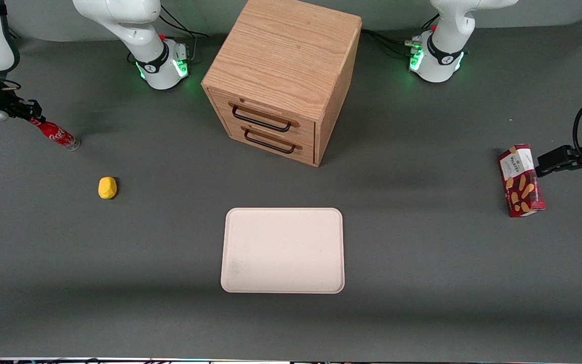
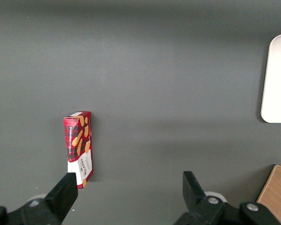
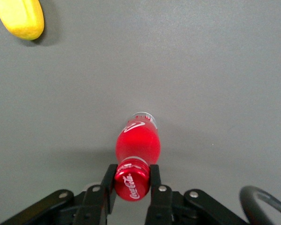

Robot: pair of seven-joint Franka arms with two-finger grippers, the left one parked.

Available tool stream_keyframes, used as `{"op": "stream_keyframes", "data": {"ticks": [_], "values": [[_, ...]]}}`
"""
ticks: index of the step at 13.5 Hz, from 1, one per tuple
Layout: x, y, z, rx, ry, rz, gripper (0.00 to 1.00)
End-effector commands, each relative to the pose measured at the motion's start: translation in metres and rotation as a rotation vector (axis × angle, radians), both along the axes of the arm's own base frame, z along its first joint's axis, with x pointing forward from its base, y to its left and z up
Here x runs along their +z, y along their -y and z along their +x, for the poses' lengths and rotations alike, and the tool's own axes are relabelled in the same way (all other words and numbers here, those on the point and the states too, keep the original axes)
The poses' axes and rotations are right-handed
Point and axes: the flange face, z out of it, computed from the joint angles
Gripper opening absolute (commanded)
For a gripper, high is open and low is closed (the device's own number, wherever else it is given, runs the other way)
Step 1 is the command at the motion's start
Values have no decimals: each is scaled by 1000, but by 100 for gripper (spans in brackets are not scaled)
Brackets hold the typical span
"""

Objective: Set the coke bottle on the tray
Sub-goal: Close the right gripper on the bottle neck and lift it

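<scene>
So the gripper point(image 1: 32, 117) is way out at the working arm's end of the table and it's got the coke bottle point(image 1: 57, 135) pinched by the neck, right under the red cap, one finger on each side of it in the right wrist view point(image 3: 132, 180). The bottle point(image 3: 136, 140) is tilted, cap end up in the fingers point(image 3: 155, 177) and the clear base down at the grey table point(image 1: 422, 263), can't really tell if the base is touching the surface or just off it. The tray point(image 1: 283, 250) sits flat near the middle of the table, nearer the front camera than the wooden drawer cabinet point(image 1: 283, 76), well apart from the bottle and with nothing on it. A little yellow lump point(image 1: 107, 187) lies between the bottle and the tray, closer to the bottle. Down at the parked arm's end there's a red snack box point(image 1: 521, 180) on the table
</scene>
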Motion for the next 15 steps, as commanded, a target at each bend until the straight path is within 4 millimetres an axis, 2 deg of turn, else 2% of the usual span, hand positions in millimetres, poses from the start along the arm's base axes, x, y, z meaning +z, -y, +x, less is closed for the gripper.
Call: {"op": "stream_keyframes", "data": {"ticks": [1,6,9,12,15], "values": [[0,1,-1,29,-1,3,2],[6,0,-1,44,-15,20,0],[18,-1,1,46,-18,29,0],[43,2,11,52,-38,31,0],[79,1,29,76,-50,18,0]]}}
